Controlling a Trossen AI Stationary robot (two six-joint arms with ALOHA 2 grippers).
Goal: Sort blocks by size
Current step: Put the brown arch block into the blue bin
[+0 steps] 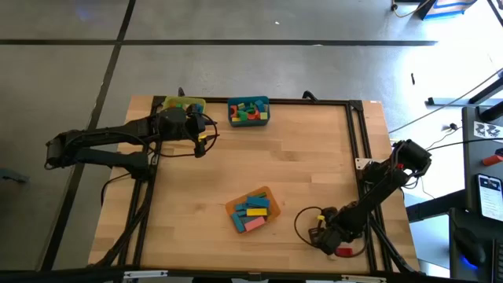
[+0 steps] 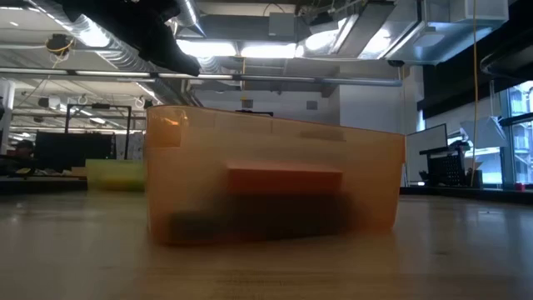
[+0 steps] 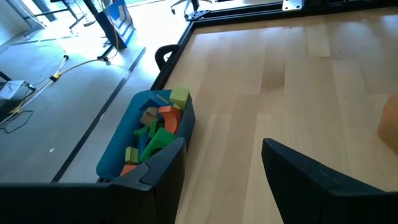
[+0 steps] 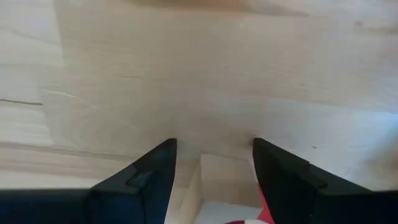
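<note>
Blocks in several colours fill the teal bin (image 1: 248,112) at the table's far edge, which also shows in the left wrist view (image 3: 149,140). More blocks lie in the orange bin (image 1: 253,211) near the table's middle front; it also shows in the low view (image 2: 275,179). The yellow bin (image 1: 185,104) stands left of the teal one. My left gripper (image 1: 208,135) hangs open and empty (image 3: 217,168) just near of the yellow bin. My right gripper (image 1: 314,236) is open (image 4: 214,162), low over bare wood at the near right.
A black frame (image 1: 357,134) runs along the table's edges. A red and white object (image 1: 343,251) lies beside my right gripper at the near right corner. Bare wood (image 1: 299,165) lies between the bins and the right arm.
</note>
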